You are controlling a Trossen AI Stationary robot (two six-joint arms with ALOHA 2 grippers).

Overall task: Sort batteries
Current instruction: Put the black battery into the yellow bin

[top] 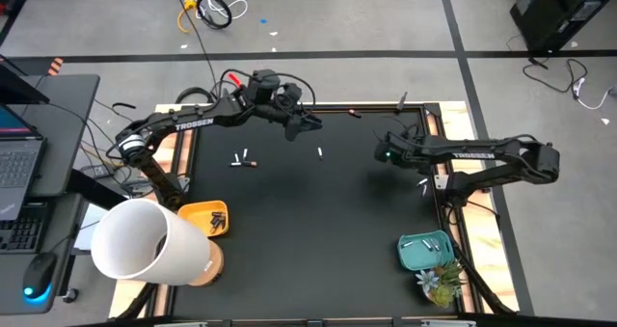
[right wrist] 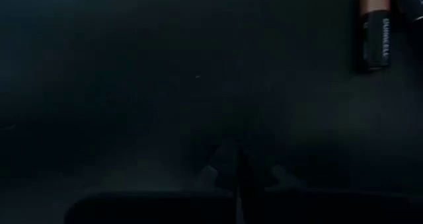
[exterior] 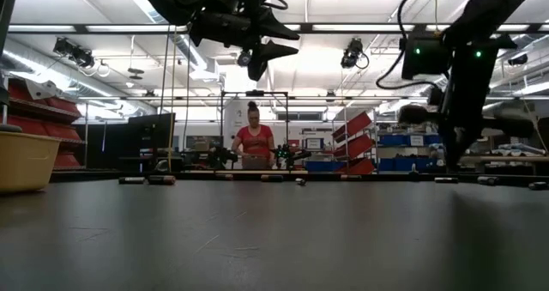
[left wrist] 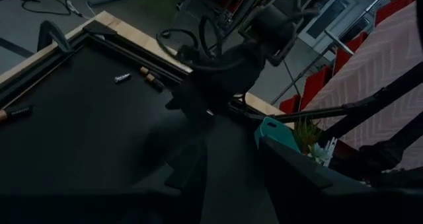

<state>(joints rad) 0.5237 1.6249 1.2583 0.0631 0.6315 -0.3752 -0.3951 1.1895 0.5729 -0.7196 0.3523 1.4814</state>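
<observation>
Black tabletop (top: 318, 221) under my right claw (right wrist: 234, 174), pinched fully together and empty, a copper-ended battery (right wrist: 377, 26) lying nearby. My left claw (top: 307, 124) hangs raised, parted, empty; batteries (top: 243, 159) lie scattered.

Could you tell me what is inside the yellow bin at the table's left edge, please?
The yellow bin holds a few dark batteries at its right end. A large white cylinder covers its left part, so whatever lies there cannot be seen.
</observation>
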